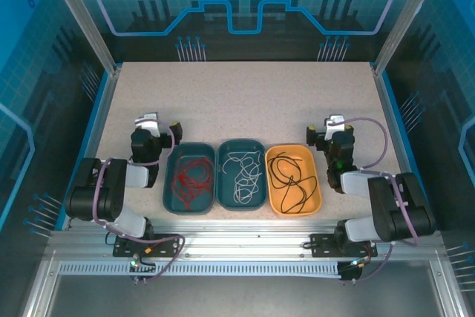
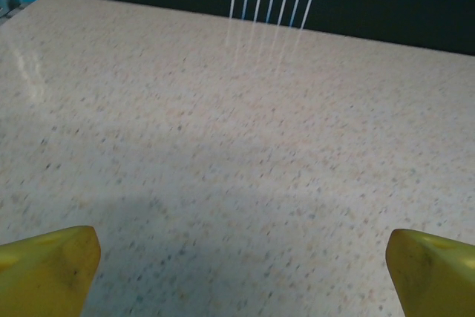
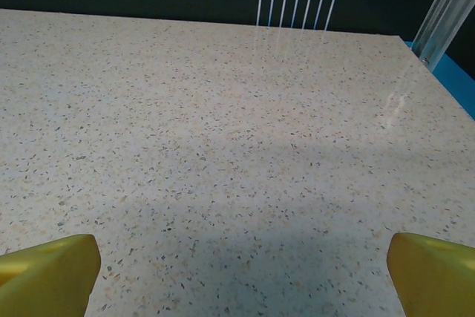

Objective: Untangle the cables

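Cables: three loose strands, one to a tray, set in a row towards the near edge of the table (image 1: pixel 245 102), between the two arms.
Red cable (image 1: pixel 194 176): a squiggly coil lying inside the left tray (image 1: pixel 169 183) (a teal one).
White cable (image 1: pixel 241 176): loose loops in the middle tray (image 1: pixel 220 176), also teal, just beside the left tray.
Black cable (image 1: pixel 289 180): a few long loops in the orange tray (image 1: pixel 318 183), the rightmost of the row, close against the middle tray (whether the rims touch I cannot tell).
Strands: each lies within its own tray, apart from the other two colours.
Left arm (image 1: pixel 104 194): folded at the left end of the row, its wrist just beside the left tray.
Left fingers (image 2: pixel 44 269): yellow tips spread wide, holding nothing, over speckled table and pointing to the far side.
Right arm (image 1: pixel 393 209): folded the same way at the right end, its wrist just beside the orange tray.
Right fingers (image 3: pixel 434 272): yellow tips wide apart too, holding nothing (speckled table beneath them), well apart from the cables.
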### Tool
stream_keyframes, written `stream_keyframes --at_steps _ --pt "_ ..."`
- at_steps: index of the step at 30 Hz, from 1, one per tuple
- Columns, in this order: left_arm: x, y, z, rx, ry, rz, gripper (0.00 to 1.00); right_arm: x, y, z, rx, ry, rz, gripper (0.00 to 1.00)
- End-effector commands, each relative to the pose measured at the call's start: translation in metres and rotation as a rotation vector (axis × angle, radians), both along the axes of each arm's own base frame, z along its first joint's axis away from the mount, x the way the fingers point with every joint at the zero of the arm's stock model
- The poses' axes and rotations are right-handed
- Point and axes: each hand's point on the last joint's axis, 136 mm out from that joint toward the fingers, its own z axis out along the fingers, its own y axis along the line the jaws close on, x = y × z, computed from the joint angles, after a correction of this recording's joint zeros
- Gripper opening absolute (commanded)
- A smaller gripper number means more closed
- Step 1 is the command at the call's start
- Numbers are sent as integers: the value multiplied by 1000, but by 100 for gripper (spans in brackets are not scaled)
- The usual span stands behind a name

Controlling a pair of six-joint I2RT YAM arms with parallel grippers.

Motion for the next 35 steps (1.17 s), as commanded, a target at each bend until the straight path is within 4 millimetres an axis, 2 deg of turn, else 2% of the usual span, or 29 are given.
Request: stream_keyframes --at_steps 1,4,8,35 --pt "1 -9 -6 17 31 -59 99 9 3 3 6 -61 37 100" --pt "0 -9 -6 16 31 -59 99 12 8 -3 11 -55 78 100" --pt "0 -11 -6 16 31 -72 99 18 35 -8 53 12 287 100" --pt "1 -16 -6 21 38 -97 99 18 33 -7 84 5 308 100"
